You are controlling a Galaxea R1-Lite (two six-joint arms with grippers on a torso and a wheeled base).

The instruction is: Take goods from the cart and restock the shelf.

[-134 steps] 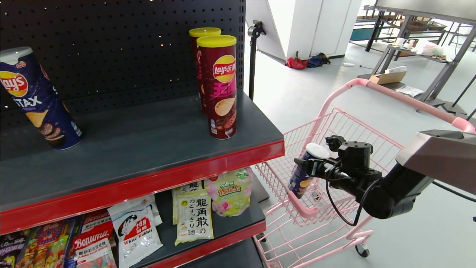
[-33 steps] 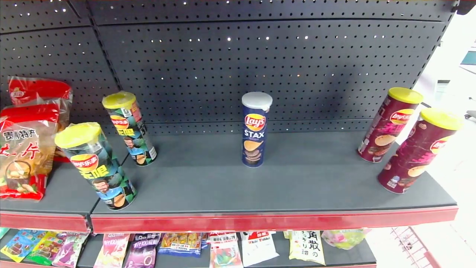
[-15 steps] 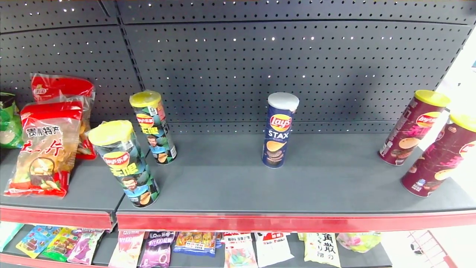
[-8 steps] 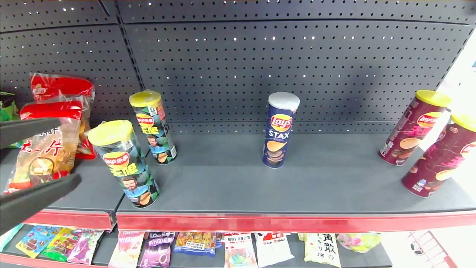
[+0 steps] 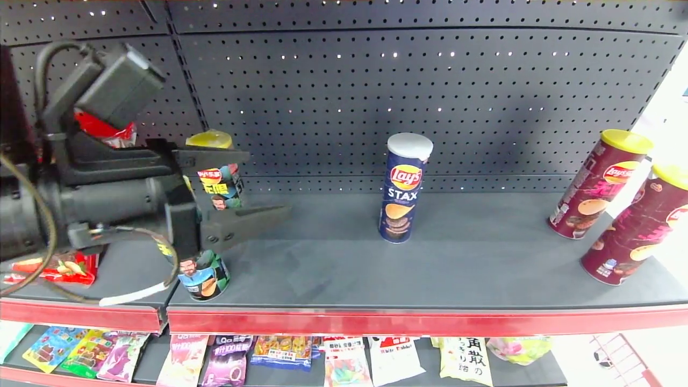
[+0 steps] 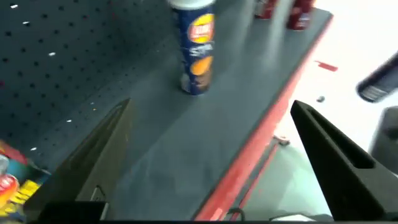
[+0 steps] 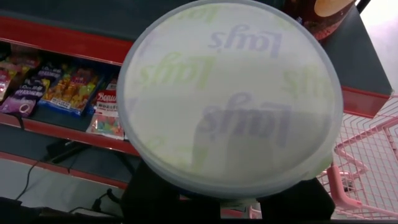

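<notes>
Head camera: left gripper point(image 5: 267, 184) is hovering wide open and empty before two green cans point(image 5: 207, 275) on the shelf point(image 5: 430, 269); a blue can point(image 5: 400, 188) is standing mid-shelf. Left wrist: spread fingers point(image 6: 93, 162) are framing that blue can. Right wrist: right gripper point(image 7: 221, 204) is clasping a chip can point(image 7: 230, 99) before the shelf's red edge.

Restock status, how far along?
Done: one blue can stands upright on the shelf. In hand: a white-lidded can sits close under the right wrist camera, apparently gripped. The left gripper hovers open by the green cans. Left: shelving the held can.
</notes>
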